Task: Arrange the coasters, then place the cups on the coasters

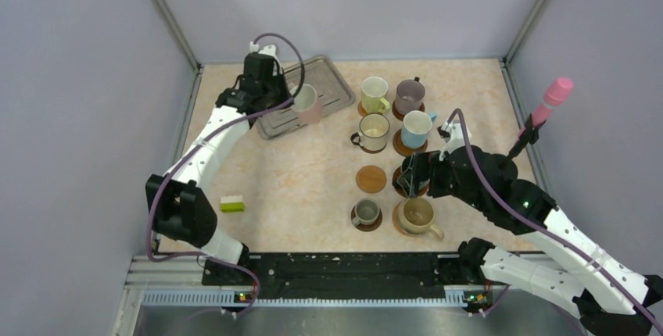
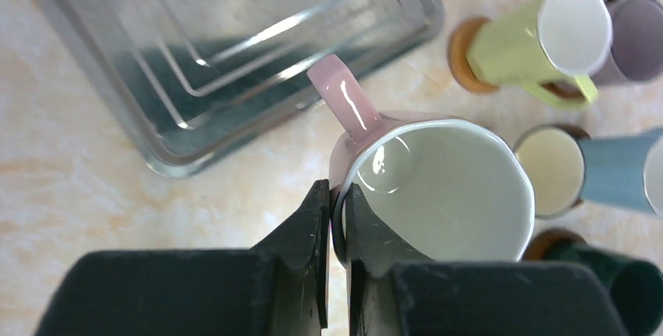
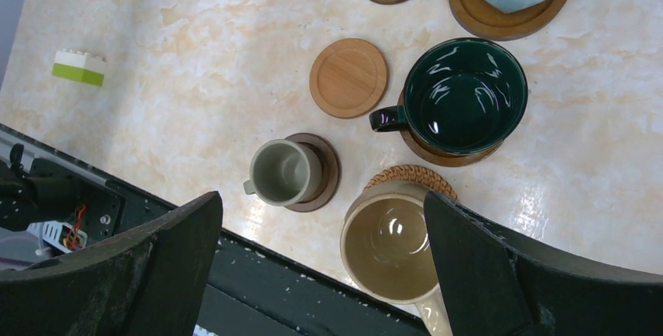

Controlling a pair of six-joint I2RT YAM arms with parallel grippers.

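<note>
Left gripper (image 2: 335, 187) is on the pinkish-white cup (image 2: 438, 187): its fingers (image 2: 309, 226) are pinching the near rim, one outside the wall and one inside, the gap between them no wider than the ceramic. The pink handle points far-left toward the silver tray (image 2: 234, 55), and the cup is held in the air over the tray's near side, at the far left of the bench (image 1: 313, 172). Its base is well clear of the bench.

On the right, the right gripper (image 3: 321, 199) hovers with its fingers (image 3: 156, 266) spread as wide as they go, holding nothing. Below it, the dark teal cup (image 3: 467, 94) stands on a brown coaster (image 3: 438, 155), handle to the left. Just beside that handle lies a bare light-wood coaster (image 3: 348, 78), carrying no cup. Nearer, the small grey-olive cup (image 3: 281, 172) sits on a dark coaster (image 3: 327, 176), and the tan cup (image 3: 388, 248) sits on a woven-looking one (image 3: 410, 176).

Farther back, four more cups are on coasters: yellow-green (image 1: 374, 94) and mauve (image 1: 409, 95) in the far row, cream (image 1: 373, 131) and light blue (image 1: 416, 129) in front of them.

A green-and-white block (image 1: 231, 204) lies at near left, well apart from everything. A pink-tipped stick (image 1: 551, 101) rises at the far right.
</note>
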